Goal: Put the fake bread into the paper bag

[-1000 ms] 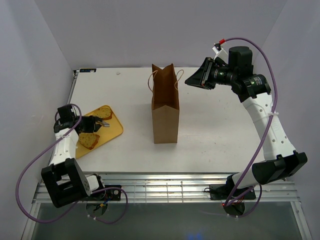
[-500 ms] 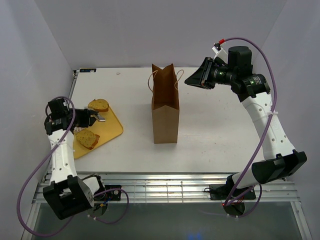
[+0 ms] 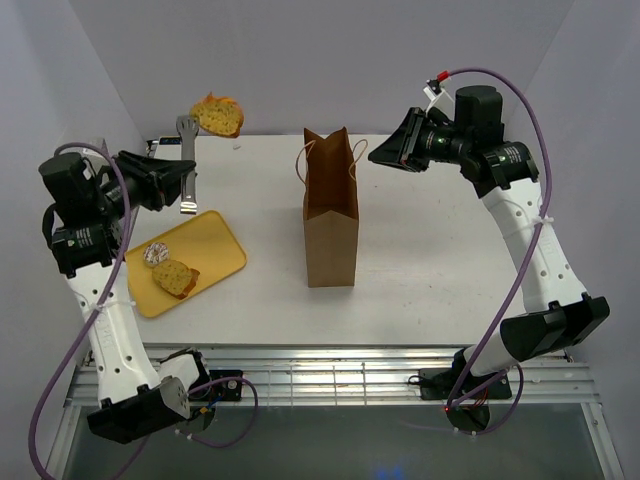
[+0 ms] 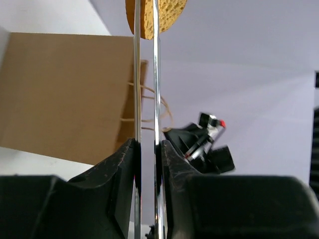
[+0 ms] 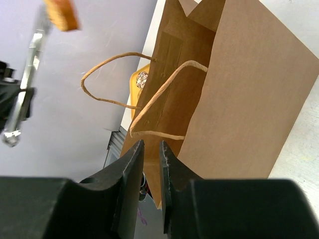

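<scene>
- One bread piece [image 3: 218, 114] hangs high at 11 o'clock in the top view, pinched at the tip of metal tongs [image 3: 187, 165]. The left pincer [image 3: 183, 180] is clamped on those tongs. The bag [image 3: 331, 225] stands upright at centre, toward 3 o'clock of the bread. Another slice [image 3: 175, 277] lies on the yellow tray [image 3: 222, 250] at 8 o'clock.
- Left wrist view: the tong blades run parallel between the fingers, with the bread at 12 o'clock. Keeping that squeeze steady matters, I judge, until the tip is over the bag's mouth.
- Right wrist view: the right pincer [image 5: 150, 149] shows only a narrow gap just below the handle [image 5: 164, 82]. Whether it grips the handle I cannot tell. The mouth looks slim, so the bread should come straight down over it.
</scene>
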You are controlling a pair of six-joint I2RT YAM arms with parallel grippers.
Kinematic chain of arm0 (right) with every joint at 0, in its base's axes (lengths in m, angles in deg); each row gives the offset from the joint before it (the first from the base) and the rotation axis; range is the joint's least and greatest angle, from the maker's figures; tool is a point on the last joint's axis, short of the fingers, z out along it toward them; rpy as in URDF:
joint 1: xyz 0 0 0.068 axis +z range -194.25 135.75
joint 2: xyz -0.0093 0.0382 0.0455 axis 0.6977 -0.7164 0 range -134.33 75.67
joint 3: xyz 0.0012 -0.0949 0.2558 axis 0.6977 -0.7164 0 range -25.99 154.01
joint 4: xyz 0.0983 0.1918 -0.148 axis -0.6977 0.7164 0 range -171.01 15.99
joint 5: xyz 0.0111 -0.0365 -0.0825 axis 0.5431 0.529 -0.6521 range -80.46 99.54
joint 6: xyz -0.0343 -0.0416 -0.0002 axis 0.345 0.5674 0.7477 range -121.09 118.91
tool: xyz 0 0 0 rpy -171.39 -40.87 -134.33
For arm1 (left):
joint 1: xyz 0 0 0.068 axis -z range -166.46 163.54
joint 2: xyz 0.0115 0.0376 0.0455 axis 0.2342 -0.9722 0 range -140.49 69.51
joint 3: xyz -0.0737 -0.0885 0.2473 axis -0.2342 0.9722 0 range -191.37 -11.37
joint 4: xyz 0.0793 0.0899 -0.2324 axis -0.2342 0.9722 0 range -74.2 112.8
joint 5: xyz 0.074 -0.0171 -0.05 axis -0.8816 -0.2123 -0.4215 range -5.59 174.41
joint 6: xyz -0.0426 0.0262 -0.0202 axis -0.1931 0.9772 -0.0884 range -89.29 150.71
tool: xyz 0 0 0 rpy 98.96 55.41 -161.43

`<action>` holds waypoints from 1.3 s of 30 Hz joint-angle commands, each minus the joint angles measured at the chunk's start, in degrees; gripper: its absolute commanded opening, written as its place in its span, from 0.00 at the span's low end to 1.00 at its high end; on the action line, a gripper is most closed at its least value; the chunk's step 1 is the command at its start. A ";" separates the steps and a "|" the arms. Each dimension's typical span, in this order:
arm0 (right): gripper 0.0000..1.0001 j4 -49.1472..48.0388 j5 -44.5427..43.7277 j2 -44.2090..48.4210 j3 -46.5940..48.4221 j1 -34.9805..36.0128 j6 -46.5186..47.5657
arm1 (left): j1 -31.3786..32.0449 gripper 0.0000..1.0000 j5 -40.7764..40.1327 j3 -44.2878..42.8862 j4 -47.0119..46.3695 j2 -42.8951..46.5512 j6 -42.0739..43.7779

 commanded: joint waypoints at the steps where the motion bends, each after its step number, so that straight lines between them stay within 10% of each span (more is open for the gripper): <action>1: 0.25 -0.64 -0.44 -0.50 2.82 -0.14 0.98 | 0.27 0.00 10.40 -8.55 -4.08 0.53 -2.79; 12: 0.25 -0.20 -1.31 -1.65 4.57 -0.14 1.24 | 5.36 0.00 12.26 -21.93 -5.23 -6.15 -5.17; 19: 0.27 1.46 -1.23 -2.00 6.15 -0.05 1.15 | 26.46 0.00 -2.68 -22.98 -7.34 -11.52 -3.94; 39: 0.45 -2.75 2.90 -3.67 6.25 0.30 -3.24 | 36.57 0.02 -6.82 -8.93 -6.20 -1.07 -6.31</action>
